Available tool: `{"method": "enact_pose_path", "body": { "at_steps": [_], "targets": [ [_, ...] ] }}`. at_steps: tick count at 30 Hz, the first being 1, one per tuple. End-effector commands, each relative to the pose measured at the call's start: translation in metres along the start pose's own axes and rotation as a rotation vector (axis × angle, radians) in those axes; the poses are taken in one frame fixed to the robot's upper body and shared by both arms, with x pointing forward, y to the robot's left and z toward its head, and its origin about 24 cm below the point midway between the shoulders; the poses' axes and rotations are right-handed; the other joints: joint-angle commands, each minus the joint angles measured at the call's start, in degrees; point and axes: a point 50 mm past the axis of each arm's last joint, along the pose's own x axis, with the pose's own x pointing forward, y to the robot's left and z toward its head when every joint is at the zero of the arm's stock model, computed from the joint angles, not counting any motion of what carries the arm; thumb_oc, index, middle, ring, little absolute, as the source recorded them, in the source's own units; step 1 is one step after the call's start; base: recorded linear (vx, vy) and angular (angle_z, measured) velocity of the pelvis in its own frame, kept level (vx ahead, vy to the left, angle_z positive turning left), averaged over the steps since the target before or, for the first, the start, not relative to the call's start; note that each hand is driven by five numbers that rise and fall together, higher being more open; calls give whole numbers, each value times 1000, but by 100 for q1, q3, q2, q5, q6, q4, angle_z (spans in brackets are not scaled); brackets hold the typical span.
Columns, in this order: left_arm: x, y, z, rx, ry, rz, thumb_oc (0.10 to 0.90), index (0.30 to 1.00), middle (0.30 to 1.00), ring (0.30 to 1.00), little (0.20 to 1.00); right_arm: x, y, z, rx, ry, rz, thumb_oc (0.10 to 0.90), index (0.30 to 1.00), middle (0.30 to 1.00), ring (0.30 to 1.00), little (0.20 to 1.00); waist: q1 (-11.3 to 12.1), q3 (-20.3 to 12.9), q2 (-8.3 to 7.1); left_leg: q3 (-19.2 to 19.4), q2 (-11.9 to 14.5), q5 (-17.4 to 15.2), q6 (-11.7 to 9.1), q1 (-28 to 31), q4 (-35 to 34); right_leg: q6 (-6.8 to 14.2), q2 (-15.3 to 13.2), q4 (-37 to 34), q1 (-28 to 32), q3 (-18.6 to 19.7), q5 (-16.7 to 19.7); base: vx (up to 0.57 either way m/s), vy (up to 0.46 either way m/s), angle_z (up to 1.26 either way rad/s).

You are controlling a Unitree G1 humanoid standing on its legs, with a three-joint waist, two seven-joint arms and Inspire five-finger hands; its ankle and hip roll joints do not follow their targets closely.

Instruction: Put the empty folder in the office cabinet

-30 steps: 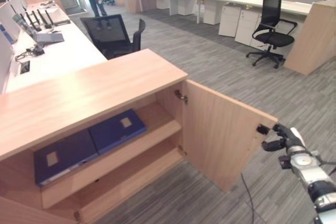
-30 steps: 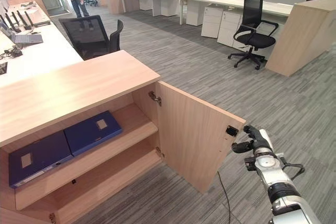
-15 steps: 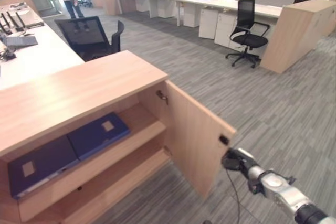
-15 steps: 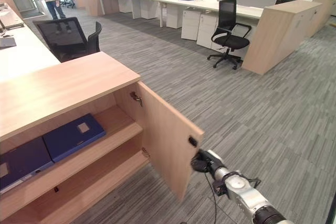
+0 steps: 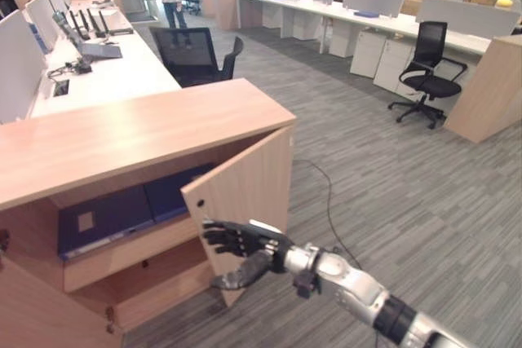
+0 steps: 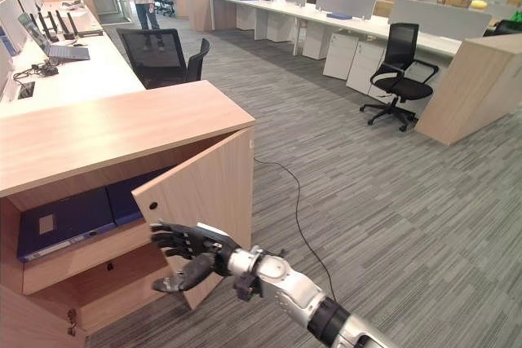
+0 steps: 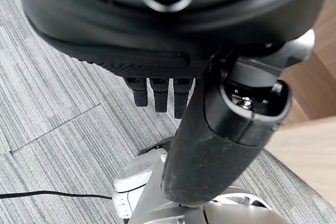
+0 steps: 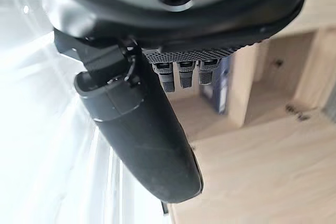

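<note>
While fingers spread | right hand point(image 5: 245, 248) against cabinet door point(image 5: 245, 193)

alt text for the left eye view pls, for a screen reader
The robot's right hand, fingers spread, presses against the half-closed door of a wooden cabinet. Two blue folders lie flat on its upper shelf; office desks and chairs stand behind.

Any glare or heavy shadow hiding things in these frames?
Right wrist view: white glare washes out everything on one side of the right hand; the wooden shelf reads fine. Left eye view: the cabinet top shades the blue folders, which remain legible. Left wrist view: carpet evenly lit.
</note>
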Motion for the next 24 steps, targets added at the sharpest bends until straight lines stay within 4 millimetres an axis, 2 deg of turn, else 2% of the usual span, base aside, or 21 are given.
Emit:
{"method": "enact_pose_path", "body": {
  "at_steps": [1,4,7,9,12,16,17,19,20,21,22,24],
  "targets": [
    [0,-29,48,37,-123,-73,800,900,900,900,900,25,15,56,-53,-225,114,800,900,900,900,900,74,303,-105,62,-334,-440,21,581,54,141,-75,84,362,110,-507,11,9,-6],
    [0,-29,48,31,-126,-73,800,900,900,900,900,23,16,51,-60,-207,115,800,900,900,900,900,96,309,-118,23,-330,-441,24,570,54,144,-72,87,368,93,-513,13,-8,7],
    [0,-28,48,4,-129,-70,800,900,900,900,900,17,8,42,-70,-182,66,800,900,900,900,900,133,338,-139,-41,-305,-430,13,546,55,145,-64,100,382,39,-530,24,-33,15],
    [0,-26,45,-34,-125,-68,800,900,900,900,900,3,-7,29,-122,-127,-19,800,900,900,900,900,192,388,-181,-104,-228,-392,-35,493,69,143,-43,118,391,-35,-567,32,-71,18],
    [1,-23,43,-48,-120,-59,800,900,900,900,900,-8,-15,30,-215,-104,-45,800,900,900,900,900,252,446,-224,-192,-133,-333,-101,422,96,128,-8,149,389,-123,-606,30,-126,31],
    [1,-19,34,-64,-97,-50,800,900,900,900,900,-19,-23,32,-233,-98,-69,800,900,900,900,900,540,623,-296,-490,123,-106,-291,191,137,81,66,178,407,-507,-716,20,-169,64],
    [1,-19,34,-64,-97,-50,800,900,900,900,900,-19,-23,32,-233,-98,-69,800,900,900,900,900,535,622,-296,-495,123,-106,-291,188,138,80,66,177,407,-512,-717,-39,-163,56],
    [1,-15,41,-128,-126,-40,800,900,900,900,900,-26,-34,23,-275,-47,-125,800,900,900,900,900,750,822,-295,-684,244,82,-397,-12,171,71,68,220,407,-803,-771,-80,-109,37],
    [1,-15,42,-128,-127,-40,800,900,900,900,900,-26,-34,23,-276,-48,-126,800,900,900,900,900,732,813,-305,-706,229,104,-389,-49,176,70,52,221,385,-823,-759,-142,-99,27],
    [0,-17,55,-174,-169,-43,800,900,900,900,900,-37,-49,6,-342,46,-214,800,900,900,900,900,819,936,-300,-669,342,302,-424,-337,274,65,-31,289,382,-1258,-804,-68,-83,40],
    [-1,-19,68,-187,-207,-53,800,900,900,900,900,-48,-58,-7,-399,132,-256,800,900,900,900,900,767,927,-295,-302,462,245,-465,-304,327,109,-58,323,427,-1467,-942,-117,-104,80],
    [-3,-23,81,-196,-257,-72,800,900,900,900,900,-66,-72,-30,-451,272,-343,800,900,900,900,900,693,915,-238,282,547,170,-393,-293,567,15,-107,362,413,-1774,-1018,-122,-70,203]
  ]
}}
